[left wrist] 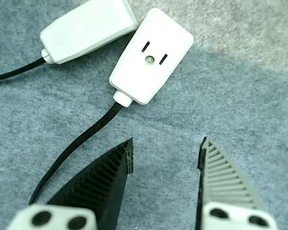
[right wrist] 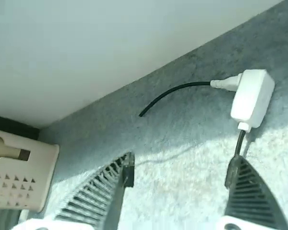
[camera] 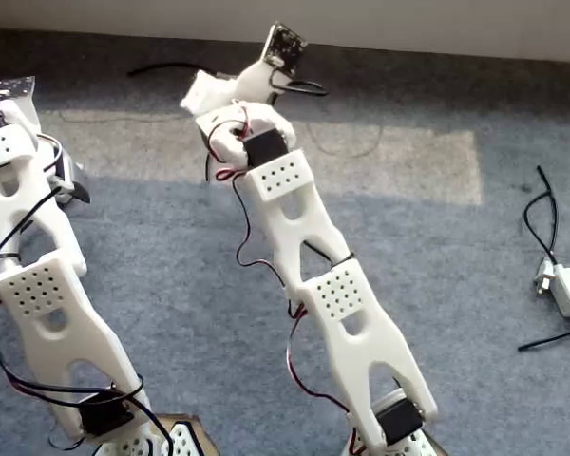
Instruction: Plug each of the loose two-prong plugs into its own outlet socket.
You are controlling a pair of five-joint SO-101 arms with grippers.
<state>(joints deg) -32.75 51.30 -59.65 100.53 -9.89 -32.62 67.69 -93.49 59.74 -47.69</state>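
Note:
My left gripper is open and hangs just above the carpet. A white outlet socket with two slots facing up lies close beyond its fingertips, on a black cord. A second white block on its own black cord lies beside the socket. My right gripper is also open, with nothing between its fingers. A white plug block on a black cord lies ahead of it, near the wall. In the high view the right arm stretches to the far edge and the left arm stands at the left.
Another white plug-and-socket pair with black cords lies on the grey carpet at the far right. A white perforated bin stands against the wall off to the left. A black cord runs along the far edge.

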